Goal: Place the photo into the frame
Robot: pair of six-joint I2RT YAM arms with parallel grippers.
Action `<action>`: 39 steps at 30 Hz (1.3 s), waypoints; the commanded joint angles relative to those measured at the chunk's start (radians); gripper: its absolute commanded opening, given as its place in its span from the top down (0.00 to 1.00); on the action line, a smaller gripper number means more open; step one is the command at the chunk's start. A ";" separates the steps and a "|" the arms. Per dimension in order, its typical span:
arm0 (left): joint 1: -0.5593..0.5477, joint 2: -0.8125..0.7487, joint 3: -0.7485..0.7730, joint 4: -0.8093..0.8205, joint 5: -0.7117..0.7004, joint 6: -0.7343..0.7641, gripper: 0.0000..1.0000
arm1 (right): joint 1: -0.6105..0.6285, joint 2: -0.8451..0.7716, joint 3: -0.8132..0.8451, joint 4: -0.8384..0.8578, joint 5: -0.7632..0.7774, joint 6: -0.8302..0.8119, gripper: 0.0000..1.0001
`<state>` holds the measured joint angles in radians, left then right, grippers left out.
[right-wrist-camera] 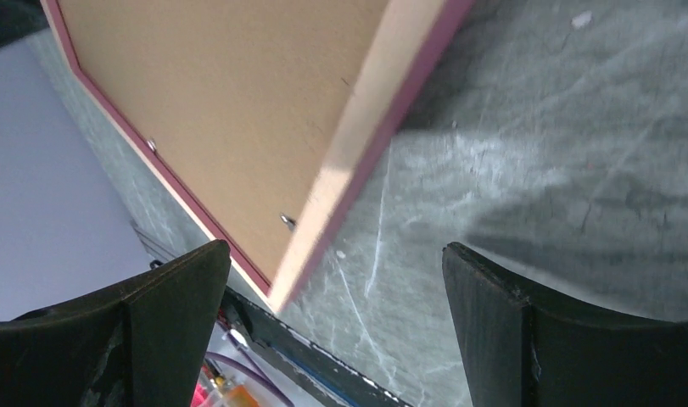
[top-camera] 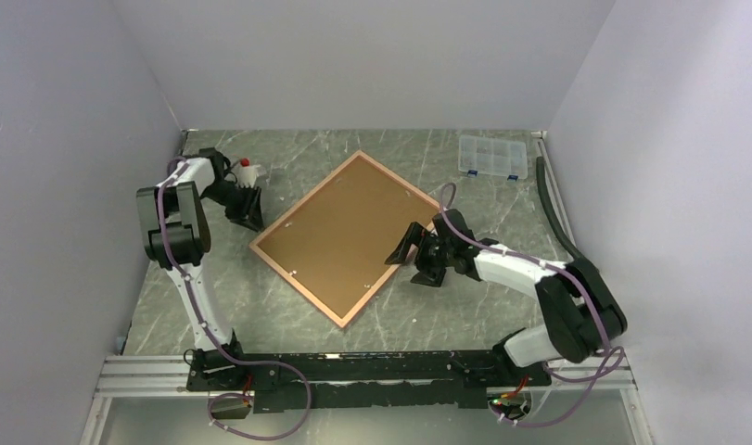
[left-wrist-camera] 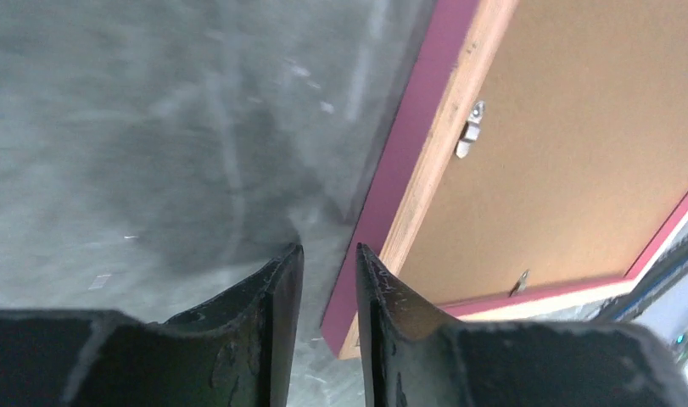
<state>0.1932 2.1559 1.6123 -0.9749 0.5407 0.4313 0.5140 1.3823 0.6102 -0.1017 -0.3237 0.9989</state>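
**dev:** status? where's the frame?

**me:** frame (left-wrist-camera: pixel 412 140) lies face down mid-counter (top-camera: pixel 427 306), turned diamond-wise, tan reverse up, backing board (top-camera: pixel 349 232) seated in it. photo isn't in any view. Under the board or elsewhere, can't tell.

**dev:** grip state?

**me:** my left end effector (left-wrist-camera: pixel 325 254) hangs just off the frame's left edge near a corner, fingers parted by a narrow slot with nothing in it. my right end effector (right-wrist-camera: pixel 333 248) is spread wide and empty over the opposite edge.

**dev:** step?

**me:** my read is that I'm taking the rim from both sides. The left slot looks barely wider than the rim, so I square the fingers to the pink edge before dropping, one outside and one on the wood. Keep off the turn clip (left-wrist-camera: pixel 470 131). The right has width to spare, so centre it and close gently. Lift both sides level or the thin frame twists.

**dev:** room?

**me:** bare counter between the frame and my base rail (top-camera: pixel 372 366), more to the right. Left is tighter, with the side wall (top-camera: pixel 66 185) close by that arm. organizer box (top-camera: pixel 490 156) sits far right, well apart from the frame.
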 commanded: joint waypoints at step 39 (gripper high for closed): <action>-0.187 -0.152 -0.347 -0.105 0.386 0.083 0.47 | 0.236 0.396 0.563 0.039 0.027 -0.015 0.07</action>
<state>0.0120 2.0003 1.2640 -1.0771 0.8795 0.5285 0.7052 1.7176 1.0882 -0.1635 -0.2558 0.9279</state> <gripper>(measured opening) 0.561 0.946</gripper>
